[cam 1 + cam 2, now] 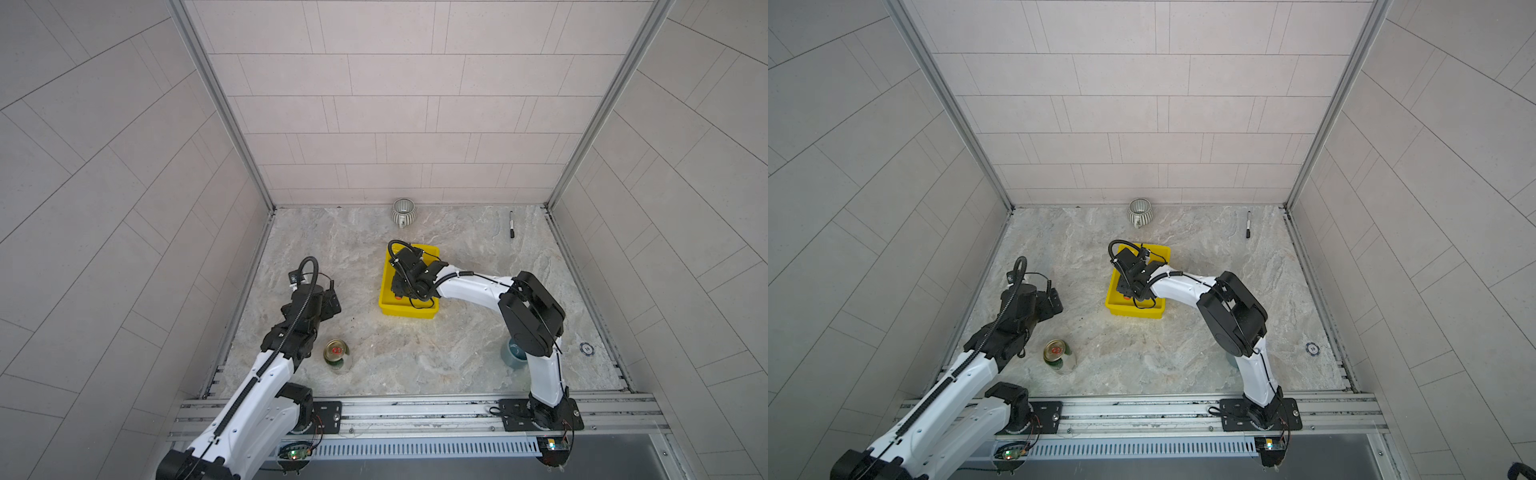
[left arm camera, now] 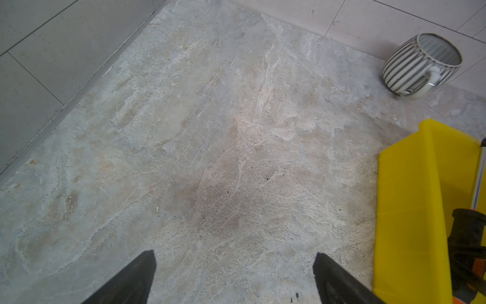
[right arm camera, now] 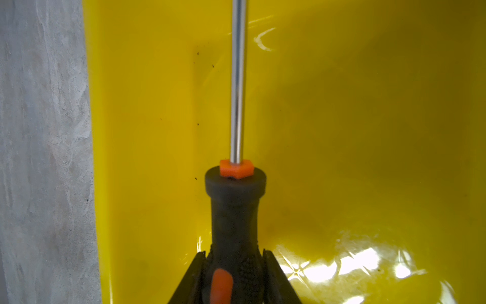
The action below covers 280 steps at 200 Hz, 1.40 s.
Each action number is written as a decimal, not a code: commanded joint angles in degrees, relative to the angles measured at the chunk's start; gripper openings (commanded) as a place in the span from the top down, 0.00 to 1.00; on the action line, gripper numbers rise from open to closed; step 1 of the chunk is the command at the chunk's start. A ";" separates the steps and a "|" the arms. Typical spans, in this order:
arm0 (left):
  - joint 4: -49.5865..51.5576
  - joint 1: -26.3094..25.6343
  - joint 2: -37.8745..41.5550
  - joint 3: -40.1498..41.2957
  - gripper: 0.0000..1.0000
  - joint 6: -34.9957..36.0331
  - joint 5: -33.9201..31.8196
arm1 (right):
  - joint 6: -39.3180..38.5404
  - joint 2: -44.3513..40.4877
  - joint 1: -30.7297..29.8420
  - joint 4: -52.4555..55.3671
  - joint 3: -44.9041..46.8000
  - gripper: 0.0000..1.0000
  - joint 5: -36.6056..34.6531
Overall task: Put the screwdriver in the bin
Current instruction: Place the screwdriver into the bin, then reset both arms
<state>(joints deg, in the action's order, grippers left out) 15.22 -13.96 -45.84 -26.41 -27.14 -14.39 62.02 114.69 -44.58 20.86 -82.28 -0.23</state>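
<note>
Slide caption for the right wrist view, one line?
Right gripper, jaws flanking the screwdriver by its black handle, inside the yellow bin.

Screwdriver (image 1: 398,297) mostly hidden under the right gripper (image 1: 402,287) in both top views, shaft tip and handle butt cut off in the right wrist view, blue cup (image 1: 510,353) half covered by the right arm (image 1: 532,311)
</note>
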 commanded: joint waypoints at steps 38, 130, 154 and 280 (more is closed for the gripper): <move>0.07 -0.24 0.75 0.74 0.00 -0.03 -0.80 | 0.35 -0.96 0.28 2.43 -1.30 0.61 -0.82; -0.02 -0.24 0.68 0.75 0.00 -0.02 -0.61 | -19.03 -12.83 4.53 16.12 -1.28 0.59 -6.54; 0.03 -0.20 0.45 0.66 0.00 0.00 -0.56 | -23.44 -14.86 8.34 21.37 0.19 0.58 -9.09; 0.69 -0.20 0.43 0.75 0.00 -0.37 -0.77 | -31.92 -9.96 11.93 26.79 -0.54 0.55 -8.63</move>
<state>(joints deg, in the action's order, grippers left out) 15.29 -13.96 -45.63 -26.30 -27.38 -14.41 31.29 104.09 -32.47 46.63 -82.61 -6.50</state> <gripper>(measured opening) 0.999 0.447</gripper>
